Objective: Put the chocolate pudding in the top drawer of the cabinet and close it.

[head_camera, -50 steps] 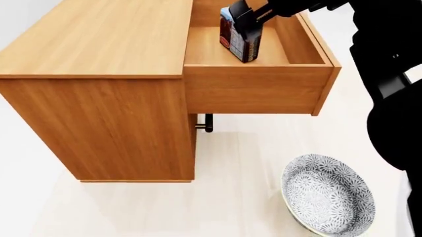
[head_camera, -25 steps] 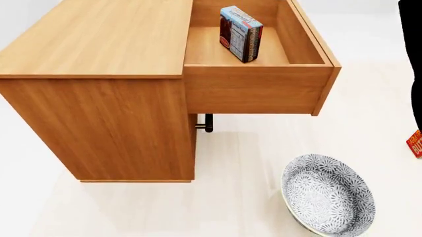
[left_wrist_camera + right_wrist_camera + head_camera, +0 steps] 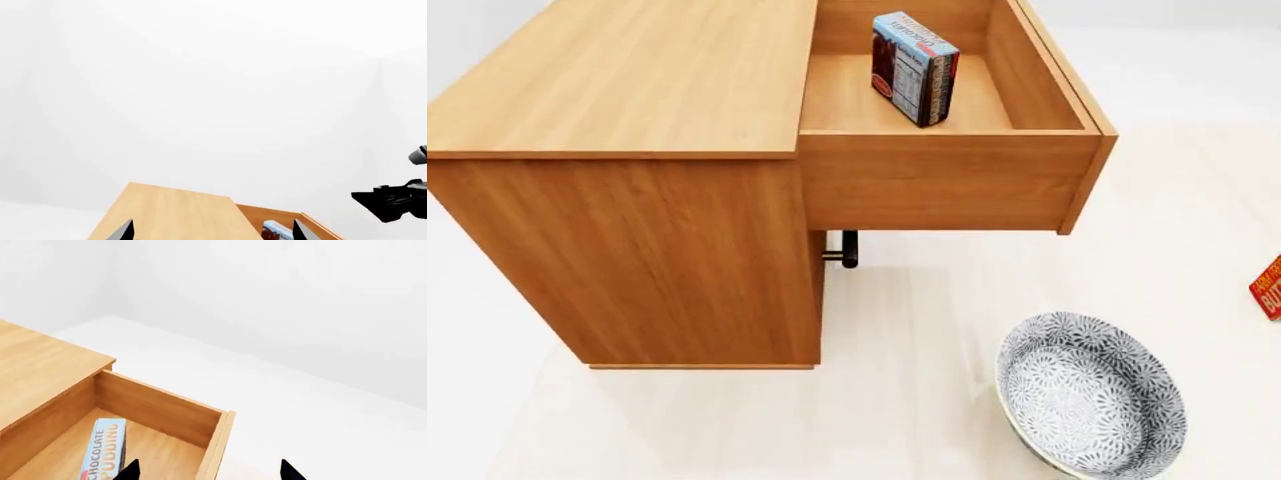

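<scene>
- In the left wrist view, the left gripper [image 3: 212, 231] shows only as two dark, pointed fingertips [image 3: 125, 231] rising from the picture's lower edge, both black.
- The same view catches the right arm [image 3: 395, 201]: a black, angular, blocky body with a rounded grey piece on top.
- In the right wrist view, the right gripper [image 3: 208, 471] shows as two black, tapering fingertips [image 3: 130, 472] with plain, matte surfaces.

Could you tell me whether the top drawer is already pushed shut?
No, the top drawer stands pulled out with the chocolate pudding upright inside.
</scene>
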Robot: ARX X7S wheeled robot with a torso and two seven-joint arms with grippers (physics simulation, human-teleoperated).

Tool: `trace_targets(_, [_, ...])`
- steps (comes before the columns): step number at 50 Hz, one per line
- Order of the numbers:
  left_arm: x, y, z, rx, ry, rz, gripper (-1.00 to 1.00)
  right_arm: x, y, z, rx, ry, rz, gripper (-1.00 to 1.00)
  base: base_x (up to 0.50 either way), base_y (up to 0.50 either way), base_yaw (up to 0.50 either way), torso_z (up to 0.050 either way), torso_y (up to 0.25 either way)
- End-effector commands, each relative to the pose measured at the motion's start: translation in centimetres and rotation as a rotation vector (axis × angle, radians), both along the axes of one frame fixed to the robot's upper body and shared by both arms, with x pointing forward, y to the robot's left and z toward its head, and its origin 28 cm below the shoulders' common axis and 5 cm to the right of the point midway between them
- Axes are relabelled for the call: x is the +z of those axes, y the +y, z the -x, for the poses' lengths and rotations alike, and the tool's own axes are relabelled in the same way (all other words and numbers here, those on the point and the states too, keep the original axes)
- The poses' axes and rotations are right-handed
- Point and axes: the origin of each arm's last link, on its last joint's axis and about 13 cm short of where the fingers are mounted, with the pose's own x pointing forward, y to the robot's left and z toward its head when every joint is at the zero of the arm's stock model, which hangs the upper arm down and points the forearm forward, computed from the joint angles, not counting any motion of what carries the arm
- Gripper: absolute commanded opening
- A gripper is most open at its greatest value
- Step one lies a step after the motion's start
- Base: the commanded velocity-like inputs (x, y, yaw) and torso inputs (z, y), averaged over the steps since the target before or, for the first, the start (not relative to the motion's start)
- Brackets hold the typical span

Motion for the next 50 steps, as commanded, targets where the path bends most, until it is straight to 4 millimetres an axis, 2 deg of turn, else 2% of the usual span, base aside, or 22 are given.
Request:
trace_targets(1, [-0.2, 0.0, -0.1, -0.003, 0.004, 0.006, 1.00, -2.1, -3.5, 1.7, -0.092, -0.078, -0.030, 1.00, 0.00, 0.00, 0.00, 0.000, 0.000])
trace_targets(12, [-0.2, -0.1, 0.1, -0.007, 0.007, 0.010, 1.00, -5.0, -5.5, 2.1, -0.185, -0.058, -0.018, 1.00, 0.00, 0.00, 0.00, 0.000, 0.000])
trace_targets(36, [-0.5, -0.2, -0.4, -0.012, 0.014, 0.011, 1.00, -14.0, -7.2, 0.9, -0.252, 0.081, -0.047, 1.00, 0.00, 0.00, 0.00, 0.000, 0.000])
trace_targets(50, [-0.5, -0.3, -0.1, -0.015, 0.016, 0.012, 1.00, -16.9, -7.3, 0.3, -0.279, 0.125, -0.090, 1.00, 0.00, 0.00, 0.00, 0.000, 0.000])
